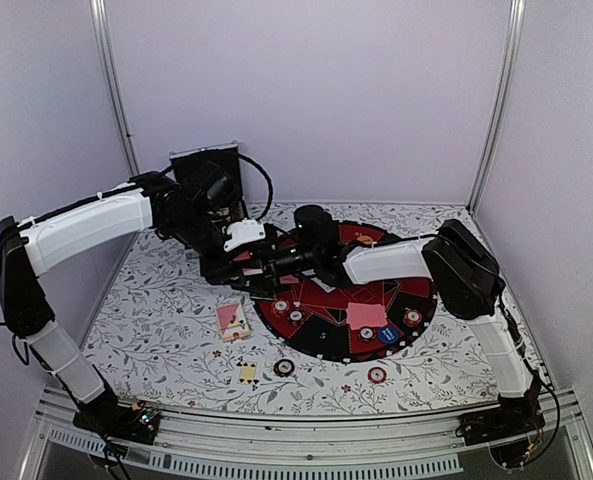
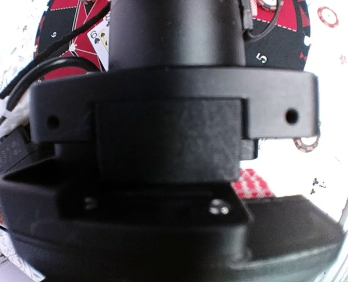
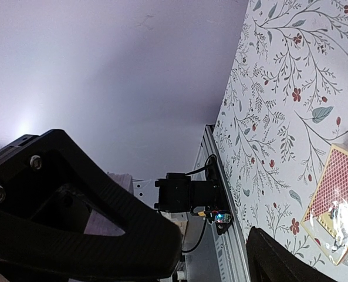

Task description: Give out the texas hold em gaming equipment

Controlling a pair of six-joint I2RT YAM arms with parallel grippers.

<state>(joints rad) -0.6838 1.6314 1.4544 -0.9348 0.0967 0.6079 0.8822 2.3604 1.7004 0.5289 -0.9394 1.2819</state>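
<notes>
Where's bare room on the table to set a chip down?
Bare cloth left of the pink card box; front right, just outside the round mat. Crowded: mat's back left, where left arm and right arm meet.

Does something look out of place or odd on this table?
A poker chip and a second chip lie off the round mat, on the floral cloth near the front. The pink card box sits tilted beside the mat's left edge. Nothing looks spilled or damaged.
</notes>
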